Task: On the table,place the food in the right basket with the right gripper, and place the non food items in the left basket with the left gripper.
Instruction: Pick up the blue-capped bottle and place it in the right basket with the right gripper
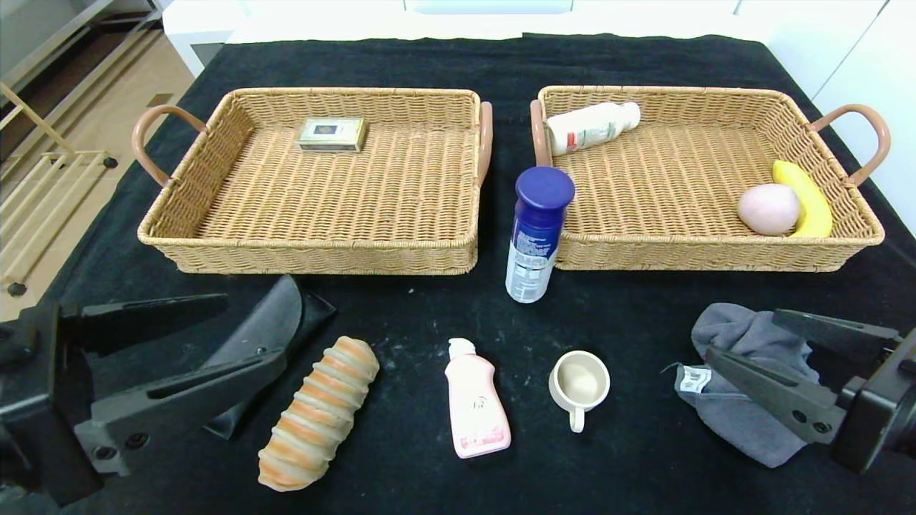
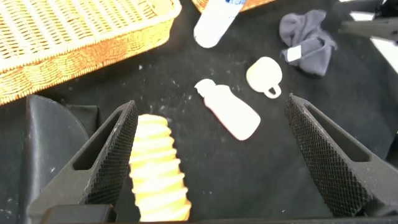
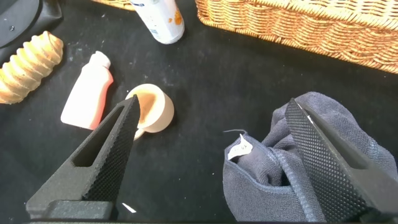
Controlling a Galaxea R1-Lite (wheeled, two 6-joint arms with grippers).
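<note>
On the black table lie a ridged bread loaf (image 1: 320, 413) (image 2: 158, 168), a pink bottle (image 1: 476, 409) (image 2: 231, 114), a cream cup (image 1: 579, 385) (image 3: 152, 107) and a grey cloth (image 1: 751, 379) (image 3: 298, 168). A blue-capped spray can (image 1: 537, 232) stands between the baskets. The left basket (image 1: 215, 172) holds a small box (image 1: 331, 134). The right basket (image 1: 715, 247) holds a white bottle (image 1: 592, 126), a banana (image 1: 805, 198) and a pink round item (image 1: 768, 208). My left gripper (image 1: 254, 329) (image 2: 211, 106) hangs open above the loaf. My right gripper (image 1: 743, 332) (image 3: 212, 102) is open over the cloth's edge, empty.
A black wedge-shaped object (image 1: 265, 336) (image 2: 50, 130) lies at the near left, beside the loaf and under my left gripper. The table's left edge drops to a wooden floor with a rack (image 1: 43, 186). White cabinets stand behind the table.
</note>
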